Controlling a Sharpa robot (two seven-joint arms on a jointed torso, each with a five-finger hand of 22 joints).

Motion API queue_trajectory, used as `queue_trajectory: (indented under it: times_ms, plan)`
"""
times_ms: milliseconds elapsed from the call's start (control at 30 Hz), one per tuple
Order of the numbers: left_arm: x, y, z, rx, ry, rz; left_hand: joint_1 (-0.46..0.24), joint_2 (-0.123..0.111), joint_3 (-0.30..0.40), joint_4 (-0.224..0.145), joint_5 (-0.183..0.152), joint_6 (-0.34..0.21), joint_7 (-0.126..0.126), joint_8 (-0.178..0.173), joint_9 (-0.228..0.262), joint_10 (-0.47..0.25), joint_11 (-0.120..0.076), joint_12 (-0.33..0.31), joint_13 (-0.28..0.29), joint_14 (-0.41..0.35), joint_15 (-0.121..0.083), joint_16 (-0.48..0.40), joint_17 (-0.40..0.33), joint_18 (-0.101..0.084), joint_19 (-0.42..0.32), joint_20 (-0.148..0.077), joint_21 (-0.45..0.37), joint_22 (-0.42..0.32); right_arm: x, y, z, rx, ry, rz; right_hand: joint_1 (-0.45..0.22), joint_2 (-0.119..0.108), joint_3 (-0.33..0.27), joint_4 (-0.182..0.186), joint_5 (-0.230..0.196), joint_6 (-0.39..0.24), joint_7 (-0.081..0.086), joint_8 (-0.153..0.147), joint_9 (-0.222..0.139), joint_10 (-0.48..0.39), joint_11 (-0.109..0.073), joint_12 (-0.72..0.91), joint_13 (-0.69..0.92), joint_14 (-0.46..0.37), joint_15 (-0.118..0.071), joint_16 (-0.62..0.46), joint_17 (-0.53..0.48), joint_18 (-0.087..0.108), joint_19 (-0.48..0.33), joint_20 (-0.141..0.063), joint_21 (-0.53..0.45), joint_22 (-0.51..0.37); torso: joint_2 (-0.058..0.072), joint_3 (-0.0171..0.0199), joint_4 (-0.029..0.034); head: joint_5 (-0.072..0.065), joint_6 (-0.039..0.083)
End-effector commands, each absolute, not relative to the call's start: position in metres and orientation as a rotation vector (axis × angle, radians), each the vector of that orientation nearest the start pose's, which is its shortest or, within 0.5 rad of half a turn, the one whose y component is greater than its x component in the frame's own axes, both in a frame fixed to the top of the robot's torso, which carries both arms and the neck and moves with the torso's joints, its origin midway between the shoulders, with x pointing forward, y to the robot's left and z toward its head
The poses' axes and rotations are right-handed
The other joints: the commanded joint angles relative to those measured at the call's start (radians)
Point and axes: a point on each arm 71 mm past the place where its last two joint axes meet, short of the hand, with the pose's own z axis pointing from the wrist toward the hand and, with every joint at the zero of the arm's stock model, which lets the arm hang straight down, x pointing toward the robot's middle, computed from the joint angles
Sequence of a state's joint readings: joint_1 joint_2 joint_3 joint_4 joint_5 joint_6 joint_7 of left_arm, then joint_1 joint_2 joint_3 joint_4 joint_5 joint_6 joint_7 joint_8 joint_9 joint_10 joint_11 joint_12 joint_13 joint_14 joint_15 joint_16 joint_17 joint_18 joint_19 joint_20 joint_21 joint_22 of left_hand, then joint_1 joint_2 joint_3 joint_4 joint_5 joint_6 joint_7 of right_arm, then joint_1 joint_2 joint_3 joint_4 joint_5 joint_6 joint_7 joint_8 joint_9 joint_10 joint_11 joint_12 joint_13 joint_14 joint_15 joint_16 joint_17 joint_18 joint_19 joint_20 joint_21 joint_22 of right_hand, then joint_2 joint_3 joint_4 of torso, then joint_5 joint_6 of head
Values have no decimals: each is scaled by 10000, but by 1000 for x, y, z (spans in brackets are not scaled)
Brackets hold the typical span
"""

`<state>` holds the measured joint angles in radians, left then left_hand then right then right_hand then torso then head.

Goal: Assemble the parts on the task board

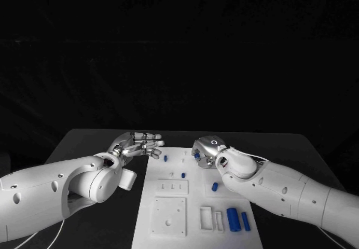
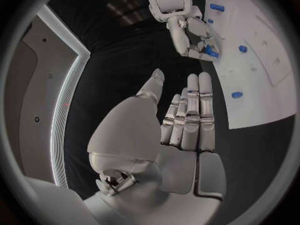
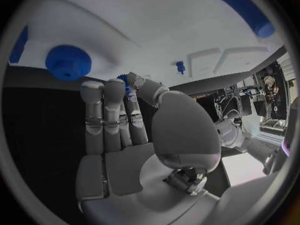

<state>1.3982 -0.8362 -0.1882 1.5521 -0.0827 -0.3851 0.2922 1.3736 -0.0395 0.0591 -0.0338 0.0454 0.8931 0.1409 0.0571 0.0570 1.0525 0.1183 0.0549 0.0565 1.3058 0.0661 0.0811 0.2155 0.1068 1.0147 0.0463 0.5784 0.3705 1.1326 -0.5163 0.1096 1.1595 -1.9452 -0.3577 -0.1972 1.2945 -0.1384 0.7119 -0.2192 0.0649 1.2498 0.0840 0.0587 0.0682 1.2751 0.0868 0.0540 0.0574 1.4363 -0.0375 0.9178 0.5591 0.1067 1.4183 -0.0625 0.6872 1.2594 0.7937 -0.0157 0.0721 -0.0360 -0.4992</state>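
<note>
The white task board [image 1: 150,207] lies in the middle of the black table. My right hand [image 1: 209,153] is down at its far end and pinches a small blue part [image 2: 211,51] between thumb and fingertips; the same part [image 3: 124,79] peeks out by the thumb tip. A blue gear [image 3: 67,61] lies on the board just beyond those fingers. My left hand [image 1: 139,144] is beside the board's far left edge, its fingers [image 2: 190,115] straight and holding nothing. Two blue cylinders [image 1: 238,220] lie at the near right of the board, and small blue pegs [image 1: 165,158] stand farther up.
White raised blocks [image 1: 169,215] and slotted pieces [image 1: 210,218] sit on the near half of the board. Another blue part [image 1: 215,186] lies close under my right forearm [image 1: 284,192]. Black table [image 1: 82,145] surrounds the board on both sides.
</note>
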Motion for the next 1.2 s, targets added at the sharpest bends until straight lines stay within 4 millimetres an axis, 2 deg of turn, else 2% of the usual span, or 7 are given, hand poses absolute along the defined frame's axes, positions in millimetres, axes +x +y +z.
queue_trajectory:
  times_ms: [33, 500, 533, 767, 1200]
  plan:
    - [499, 198, -137, -9280, 15216, -14230, -4, -18, -18, 50, 39, -85, -3, 5, 8, -45, 37, 34, 15, -44, 13, -32, 8, -36, -44, 17, 24, -5, 547, -130, -179, -3587, 13798, 3680, 73, 34, -66, 20, -58, 79, 14, 44, -17, 558, -489, 44, 39, -2, -55, -56, 10, -17, 35, -39, -109, 99, 26, -16, 17, 18, 32]
    - [500, 194, -138, -9244, 15270, -14275, 24, -5, -37, 22, 39, -99, -3, 3, 7, -49, 35, 36, 16, -51, 12, -37, 9, -40, -60, 14, 41, 7, 556, -112, -172, -3231, 13484, 3818, 77, 32, -64, 12, -51, 94, 10, 44, -17, 562, -490, 40, 36, -3, -60, -65, 17, -23, 96, -43, -244, 289, 72, -25, 37, 45, 115]
    - [500, 194, -138, -9240, 15276, -14282, 24, -5, -37, 22, 39, -99, -3, 3, 7, -49, 35, 36, 16, -51, 12, -37, 9, -40, -60, 14, 41, 7, 556, -111, -172, -3214, 13476, 3819, 69, 39, -51, 11, -46, 89, 3, 54, -17, 544, -492, 55, 47, 14, -61, -77, 26, -28, 289, -37, -751, 781, 75, -31, 47, 40, 113]
    - [499, 192, -137, -9221, 15311, -14316, 24, -5, -37, 22, 39, -99, -3, 3, 7, -49, 35, 36, 16, -51, 12, -37, 9, -40, -60, 14, 41, 7, 559, -107, -170, -3152, 13468, 3796, 73, 43, -63, 8, -34, 91, 11, 45, -16, 550, -488, 43, 37, 9, -64, -85, 26, -25, 342, -45, -933, 932, 101, -12, 35, 66, 126]
    - [500, 190, -134, -9132, 15299, -14347, 32, 4, -48, 10, 39, -101, -1, 3, 6, -57, 37, 34, 16, -54, 13, -38, 10, -40, -73, 15, 55, 17, 562, -103, -172, -3177, 13550, 3808, 75, 34, -65, 6, -21, 89, 12, 44, -16, 548, -487, 43, 38, 2, -59, -96, 22, -28, 398, -42, -1074, 1036, 157, -50, 87, 59, 98]
